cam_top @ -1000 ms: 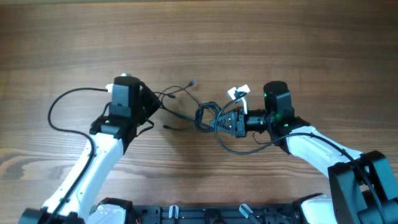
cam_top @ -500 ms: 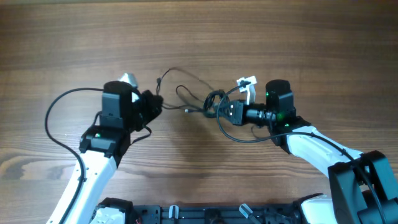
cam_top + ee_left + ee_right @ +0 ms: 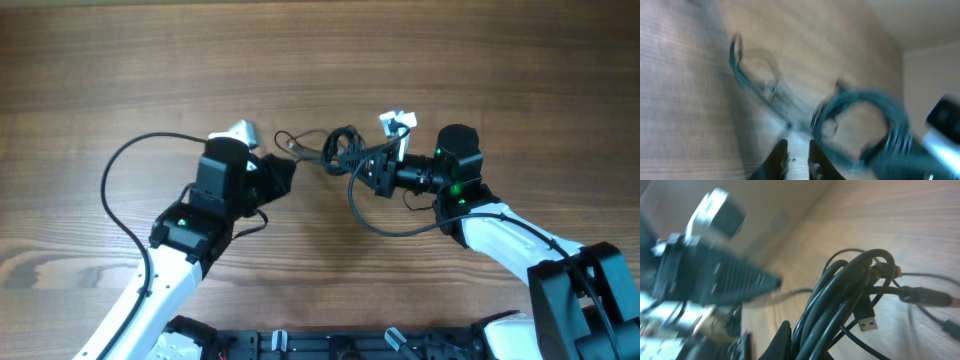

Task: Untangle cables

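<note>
While blur hides whether the left fingers [image 3: 776, 161] grip anything, the right fingers [image 3: 782, 340] clamp the cables [image 3: 840, 297].

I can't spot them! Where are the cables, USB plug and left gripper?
cables [image 3: 343, 152], overhead view, middle of the knot.
USB plug [image 3: 869, 324], right wrist view, its metal end.
left gripper [image 3: 796, 159], left wrist view, between fingertips.

Black cables [image 3: 338, 152] lie on a brown worktop [image 3: 110, 60] with streaky wood grain. One plug tip [image 3: 868, 324] is silver. The left arm [image 3: 160, 275] and right arm [image 3: 500, 235] are white, with black heads.
</note>
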You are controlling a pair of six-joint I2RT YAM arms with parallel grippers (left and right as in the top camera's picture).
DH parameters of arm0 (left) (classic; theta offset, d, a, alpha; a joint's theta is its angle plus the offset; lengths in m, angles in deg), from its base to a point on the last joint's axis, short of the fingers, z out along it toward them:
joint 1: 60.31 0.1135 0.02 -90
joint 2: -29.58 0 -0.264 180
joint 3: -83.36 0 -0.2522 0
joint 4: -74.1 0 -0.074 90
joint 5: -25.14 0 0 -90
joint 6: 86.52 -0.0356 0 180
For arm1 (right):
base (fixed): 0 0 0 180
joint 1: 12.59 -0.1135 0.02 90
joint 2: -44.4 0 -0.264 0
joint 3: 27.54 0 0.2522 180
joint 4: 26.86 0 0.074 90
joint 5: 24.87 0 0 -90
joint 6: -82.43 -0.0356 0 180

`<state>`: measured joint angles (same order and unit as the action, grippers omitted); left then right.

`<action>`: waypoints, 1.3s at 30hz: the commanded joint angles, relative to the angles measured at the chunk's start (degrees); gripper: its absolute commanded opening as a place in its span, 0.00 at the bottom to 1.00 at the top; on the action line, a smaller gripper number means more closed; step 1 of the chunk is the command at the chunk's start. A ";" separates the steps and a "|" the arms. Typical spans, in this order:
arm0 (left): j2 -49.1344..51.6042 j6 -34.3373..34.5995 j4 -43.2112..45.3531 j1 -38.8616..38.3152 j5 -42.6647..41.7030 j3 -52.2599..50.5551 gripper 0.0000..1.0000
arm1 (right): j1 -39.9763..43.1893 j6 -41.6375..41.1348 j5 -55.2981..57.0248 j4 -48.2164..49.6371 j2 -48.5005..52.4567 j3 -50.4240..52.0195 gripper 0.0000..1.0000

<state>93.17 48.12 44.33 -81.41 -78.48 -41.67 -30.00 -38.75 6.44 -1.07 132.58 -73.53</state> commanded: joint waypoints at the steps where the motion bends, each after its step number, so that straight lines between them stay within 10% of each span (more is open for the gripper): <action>1: -3.15 -1.42 2.08 3.28 1.44 0.04 0.20 | 0.61 6.27 -13.75 0.24 0.00 -0.39 0.04; 5: -7.23 -5.33 1.42 6.01 1.25 0.04 0.55 | 3.43 7.17 -14.03 0.98 0.00 -0.39 0.04; 12: -13.27 -5.31 1.36 8.59 1.25 0.04 0.83 | 4.31 6.12 -12.24 3.06 0.00 -0.39 0.04; 14: -13.16 -1.46 0.17 8.59 1.09 0.04 1.00 | 4.31 -5.95 -5.20 3.41 0.00 -0.39 0.04; 25: -8.48 24.02 -13.75 8.66 15.19 0.04 1.00 | 4.31 -29.88 12.83 8.15 0.00 -0.39 0.04; 39: -1.07 10.14 -8.04 6.32 -8.94 0.04 0.97 | 4.31 -60.43 24.20 13.77 0.00 -0.39 0.07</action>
<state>91.25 65.43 32.81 -73.41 -79.77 -41.67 -25.72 -89.66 26.33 7.81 132.58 -73.46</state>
